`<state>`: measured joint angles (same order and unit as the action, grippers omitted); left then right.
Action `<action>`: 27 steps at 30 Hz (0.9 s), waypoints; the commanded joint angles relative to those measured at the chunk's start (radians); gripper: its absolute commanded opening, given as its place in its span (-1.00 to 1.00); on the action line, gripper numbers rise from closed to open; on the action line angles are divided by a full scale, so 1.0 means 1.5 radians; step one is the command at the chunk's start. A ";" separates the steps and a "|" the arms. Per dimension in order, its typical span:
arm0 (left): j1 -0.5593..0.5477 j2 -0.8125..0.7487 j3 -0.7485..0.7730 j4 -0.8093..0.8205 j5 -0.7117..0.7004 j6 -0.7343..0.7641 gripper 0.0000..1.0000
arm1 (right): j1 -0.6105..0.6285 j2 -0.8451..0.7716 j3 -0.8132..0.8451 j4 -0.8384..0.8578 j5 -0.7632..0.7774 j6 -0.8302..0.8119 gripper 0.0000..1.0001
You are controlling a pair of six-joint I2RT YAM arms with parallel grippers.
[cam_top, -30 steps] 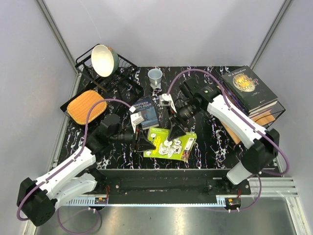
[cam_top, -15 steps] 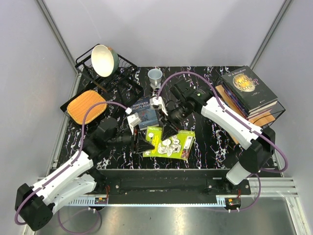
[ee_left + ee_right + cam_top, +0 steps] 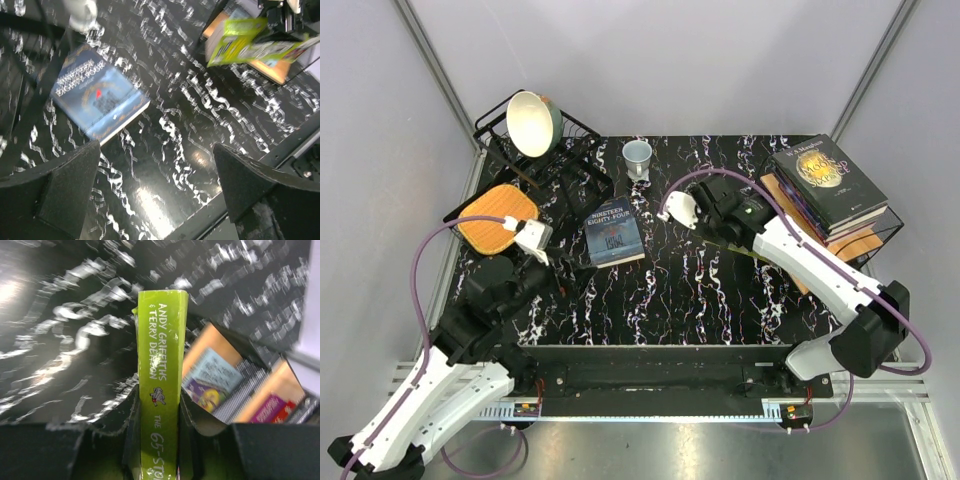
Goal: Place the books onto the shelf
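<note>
My right gripper point(image 3: 159, 430) is shut on the spine of a lime green book point(image 3: 162, 385), holding it on edge above the table. In the left wrist view that lime book point(image 3: 250, 42) hangs near the shelf point(image 3: 272, 70). The shelf point(image 3: 868, 240) stands at the right with a stack of books point(image 3: 828, 180) on its top board. Through the right wrist view a purple-covered book point(image 3: 210, 387) lies on a lower board. A blue-grey "Nineteen Eighty-Four" book point(image 3: 615, 232) lies flat mid-table. My left gripper point(image 3: 160, 185) is open and empty, pulled back to the left of it point(image 3: 552, 262).
A black wire dish rack point(image 3: 575, 170) holding a bowl point(image 3: 533, 122) stands at the back left. An orange cutting board point(image 3: 495, 217) lies in front of it. A small cup point(image 3: 637, 155) sits at the back middle. The table's top is well below my left gripper.
My left gripper let go of the lime green book, opened and drew back left. My right gripper closed on that book, turned it on edge and carried it right toward the shelf.
</note>
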<state>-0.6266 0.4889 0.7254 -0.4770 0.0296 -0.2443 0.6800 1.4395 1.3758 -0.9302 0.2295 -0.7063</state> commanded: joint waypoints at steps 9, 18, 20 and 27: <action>0.000 -0.026 -0.068 0.015 -0.034 -0.043 0.97 | -0.059 -0.024 -0.134 0.284 0.249 -0.024 -1.00; 0.000 -0.033 -0.079 0.017 -0.034 -0.044 0.97 | -0.092 0.008 -0.202 0.429 0.295 -0.034 -1.00; 0.001 -0.032 -0.079 0.016 -0.034 -0.044 0.97 | -0.103 0.011 -0.213 0.456 0.301 -0.050 -1.00; 0.000 -0.031 -0.081 0.019 -0.032 -0.044 0.97 | -0.134 0.021 -0.252 0.508 0.308 -0.070 -1.00</action>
<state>-0.6266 0.4503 0.6060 -0.5022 0.0013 -0.3073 0.4995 1.4754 1.0130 -0.3099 0.6170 -0.7620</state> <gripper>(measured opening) 0.987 0.315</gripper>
